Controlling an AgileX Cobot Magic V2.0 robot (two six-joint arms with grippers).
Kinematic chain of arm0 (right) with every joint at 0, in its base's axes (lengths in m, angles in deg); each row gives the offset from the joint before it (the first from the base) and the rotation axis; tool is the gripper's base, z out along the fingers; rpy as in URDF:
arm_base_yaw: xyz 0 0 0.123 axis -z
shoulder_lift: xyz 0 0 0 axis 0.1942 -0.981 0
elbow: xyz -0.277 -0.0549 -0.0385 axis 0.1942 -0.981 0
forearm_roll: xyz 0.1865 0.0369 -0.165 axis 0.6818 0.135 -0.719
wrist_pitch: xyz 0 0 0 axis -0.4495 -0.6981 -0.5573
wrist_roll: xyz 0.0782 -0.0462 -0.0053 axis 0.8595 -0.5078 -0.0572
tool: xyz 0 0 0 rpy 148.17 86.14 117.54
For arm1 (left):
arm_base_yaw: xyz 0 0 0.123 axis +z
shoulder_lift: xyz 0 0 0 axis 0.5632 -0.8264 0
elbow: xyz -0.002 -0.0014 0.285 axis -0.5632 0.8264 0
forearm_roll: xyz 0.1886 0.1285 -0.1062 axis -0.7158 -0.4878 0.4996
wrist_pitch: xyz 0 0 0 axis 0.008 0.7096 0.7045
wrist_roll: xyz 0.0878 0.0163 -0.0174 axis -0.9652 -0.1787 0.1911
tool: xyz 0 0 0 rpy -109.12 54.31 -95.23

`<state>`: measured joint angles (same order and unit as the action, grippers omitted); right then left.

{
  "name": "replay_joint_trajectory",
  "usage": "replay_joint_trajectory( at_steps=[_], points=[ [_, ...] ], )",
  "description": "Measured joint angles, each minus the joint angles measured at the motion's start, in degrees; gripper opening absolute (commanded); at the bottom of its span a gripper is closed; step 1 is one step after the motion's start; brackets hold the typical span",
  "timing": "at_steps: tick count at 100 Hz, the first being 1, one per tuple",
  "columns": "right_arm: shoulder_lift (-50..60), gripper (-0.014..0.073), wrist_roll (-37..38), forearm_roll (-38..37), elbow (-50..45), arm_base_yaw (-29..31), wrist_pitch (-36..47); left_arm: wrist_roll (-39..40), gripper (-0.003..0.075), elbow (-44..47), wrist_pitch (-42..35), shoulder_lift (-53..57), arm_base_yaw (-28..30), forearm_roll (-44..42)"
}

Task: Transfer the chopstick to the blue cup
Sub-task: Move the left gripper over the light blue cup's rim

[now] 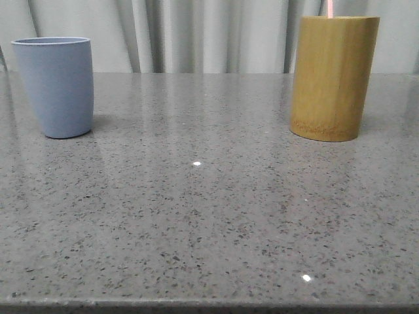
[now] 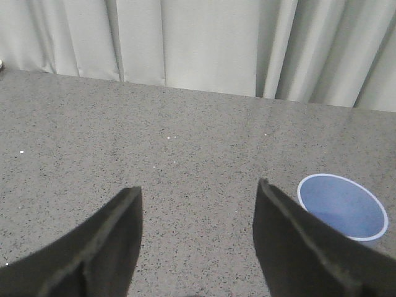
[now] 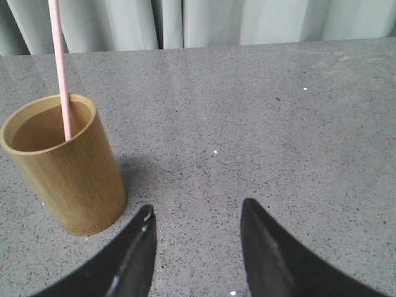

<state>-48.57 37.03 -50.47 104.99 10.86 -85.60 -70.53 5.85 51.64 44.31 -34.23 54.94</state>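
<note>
The blue cup [image 1: 54, 85] stands upright at the far left of the table; it looks empty from above in the left wrist view [image 2: 342, 206]. A pale pink chopstick [image 1: 330, 8] sticks up out of the yellow-brown bamboo cylinder [image 1: 332, 77] at the far right; it also shows in the right wrist view [image 3: 60, 68], leaning in the cylinder [image 3: 65, 164]. My left gripper [image 2: 198, 192] is open and empty above the table, just beside the blue cup. My right gripper [image 3: 197, 207] is open and empty, next to the bamboo cylinder. Neither gripper shows in the front view.
The grey speckled stone table [image 1: 209, 209] stretches between the two cups. Pale curtains [image 1: 196, 33] hang behind the table's far edge. The table's front edge runs along the bottom of the front view.
</note>
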Motion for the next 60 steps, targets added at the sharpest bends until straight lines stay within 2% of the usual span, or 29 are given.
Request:
replay_joint_trajectory(
  at_steps=[60],
  points=[
    [0.0,0.0345,0.0,0.0,0.0,0.0,0.0,-1.46,0.0396,0.0,0.01,0.0,0.0,0.0]
  ],
)
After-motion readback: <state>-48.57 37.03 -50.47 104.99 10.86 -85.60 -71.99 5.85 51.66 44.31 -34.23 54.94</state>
